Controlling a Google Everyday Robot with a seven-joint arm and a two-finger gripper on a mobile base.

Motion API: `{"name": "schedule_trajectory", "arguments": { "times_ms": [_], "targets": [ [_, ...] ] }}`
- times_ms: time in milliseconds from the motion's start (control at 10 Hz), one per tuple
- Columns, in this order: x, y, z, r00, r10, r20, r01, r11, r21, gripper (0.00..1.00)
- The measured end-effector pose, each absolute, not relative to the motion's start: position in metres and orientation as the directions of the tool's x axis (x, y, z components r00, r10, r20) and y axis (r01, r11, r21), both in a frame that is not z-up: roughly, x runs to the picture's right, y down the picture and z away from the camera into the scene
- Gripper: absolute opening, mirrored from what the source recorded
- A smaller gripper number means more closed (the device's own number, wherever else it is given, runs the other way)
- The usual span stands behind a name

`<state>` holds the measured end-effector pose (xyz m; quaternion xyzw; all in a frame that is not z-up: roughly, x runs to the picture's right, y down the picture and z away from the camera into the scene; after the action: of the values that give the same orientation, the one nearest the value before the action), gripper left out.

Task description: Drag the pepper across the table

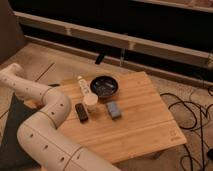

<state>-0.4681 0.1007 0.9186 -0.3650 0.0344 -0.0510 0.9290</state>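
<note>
Gripper out of sight: arm point(42, 120) bends at left edge, its end hidden behind forearm. Arm hides left part of table point(145, 125). Pepper likely the small orange thing moving with the arm. Dark bowl point(104, 86) contents too blurred to tell. Dark grey mat point(15, 130) largely hidden behind arm, cut by left edge.
</note>
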Motion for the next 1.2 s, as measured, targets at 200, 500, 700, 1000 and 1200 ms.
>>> {"name": "schedule_trajectory", "arguments": {
  "times_ms": [200, 500, 700, 1000, 1200],
  "targets": [
    [-0.4806, 0.1027, 0.9108, 0.991, -0.137, -0.011, 0.093, 0.732, -0.675, 0.05],
    [-0.4786, 0.1013, 0.9120, 0.991, -0.136, -0.015, 0.091, 0.734, -0.673, 0.05],
    [-0.4790, 0.1019, 0.9116, 0.991, -0.136, -0.013, 0.091, 0.733, -0.675, 0.05],
    [-0.4792, 0.1018, 0.9115, 0.991, -0.136, -0.013, 0.091, 0.732, -0.675, 0.03],
    [-0.4789, 0.1016, 0.9117, 0.991, -0.135, -0.013, 0.091, 0.733, -0.674, 0.01]
  ]
}}
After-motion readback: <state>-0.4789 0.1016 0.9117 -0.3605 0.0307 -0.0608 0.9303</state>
